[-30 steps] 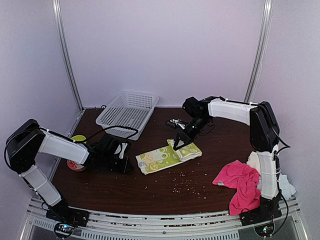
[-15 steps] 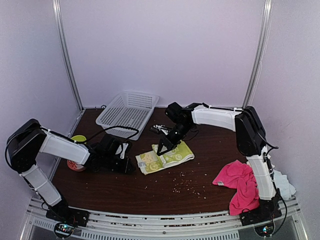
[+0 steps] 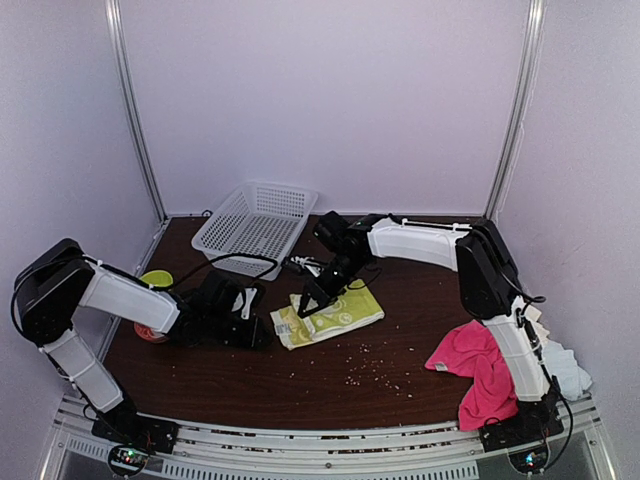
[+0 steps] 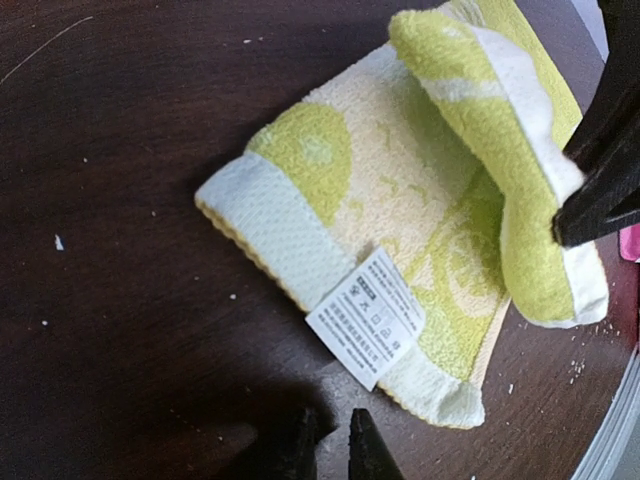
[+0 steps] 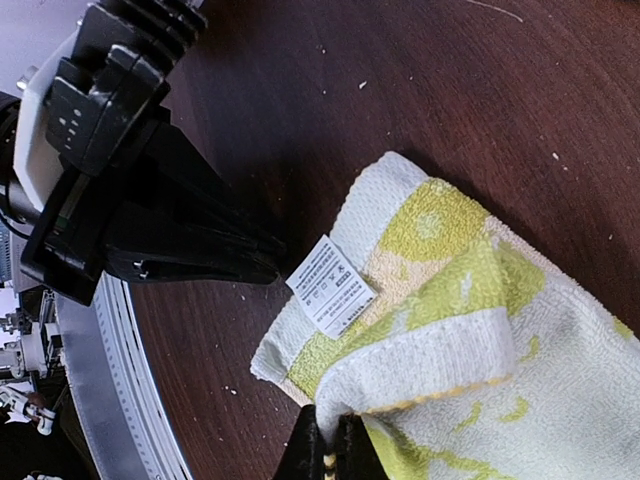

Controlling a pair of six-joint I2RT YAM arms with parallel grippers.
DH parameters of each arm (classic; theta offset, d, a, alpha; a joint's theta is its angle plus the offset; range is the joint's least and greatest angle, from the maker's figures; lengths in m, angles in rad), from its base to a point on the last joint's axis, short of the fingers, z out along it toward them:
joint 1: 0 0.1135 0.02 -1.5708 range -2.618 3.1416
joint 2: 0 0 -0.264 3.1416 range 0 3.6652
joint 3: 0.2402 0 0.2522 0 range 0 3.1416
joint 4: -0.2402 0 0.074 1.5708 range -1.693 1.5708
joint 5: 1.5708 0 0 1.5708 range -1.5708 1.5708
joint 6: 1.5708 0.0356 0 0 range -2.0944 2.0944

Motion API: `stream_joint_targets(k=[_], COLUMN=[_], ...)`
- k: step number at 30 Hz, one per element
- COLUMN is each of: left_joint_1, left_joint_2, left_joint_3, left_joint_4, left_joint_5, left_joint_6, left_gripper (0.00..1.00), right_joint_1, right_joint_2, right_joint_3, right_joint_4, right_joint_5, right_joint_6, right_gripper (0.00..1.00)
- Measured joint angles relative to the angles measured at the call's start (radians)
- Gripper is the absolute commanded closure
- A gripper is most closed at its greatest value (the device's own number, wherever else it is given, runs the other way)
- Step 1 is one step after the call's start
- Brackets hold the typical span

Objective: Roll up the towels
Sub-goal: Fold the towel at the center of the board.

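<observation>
The white mesh basket (image 3: pixel 255 225) stands at the back left, well apart from the lime-yellow towel (image 3: pixel 335 315) mid-table. The right gripper (image 5: pixel 325 440) pinches the towel's folded-over edge above its flat part. The left gripper (image 4: pixel 328 445) lies low just beside the labelled corner, fingers seemingly pressed together. The hot-pink towel (image 3: pixel 480 365) droops over the near right edge. Crumbs (image 3: pixel 372 375) dot the table (image 3: pixel 250 380) in front.

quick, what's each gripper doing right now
Left gripper: closed, holding nothing.
Right gripper: closed on the towel.
</observation>
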Motion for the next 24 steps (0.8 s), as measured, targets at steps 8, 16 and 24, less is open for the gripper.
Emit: stream_joint_targets(k=[8,16,24], left_joint_1=[-0.003,-0.01,-0.014], left_joint_2=[0.006,0.013,0.022], left_joint_3=[-0.007,-0.021,-0.021], left_joint_4=[0.027,0.069,0.089], left_joint_5=[0.005,0.016,0.018], left_joint_6=[-0.013,-0.035,-0.039], left_gripper=[0.88,0.88,0.88], right_joint_1=[0.02,0.026,0.045], right_joint_2=[0.048,0.069,0.085], right_joint_3=[0.04,0.071,0.085], right_joint_4=[0.002,0.005,0.01], right_joint_5=[0.003,0.003,-0.001], right_joint_6=[0.008,0.018,0.019], right_gripper=[1.0,1.0,0.99])
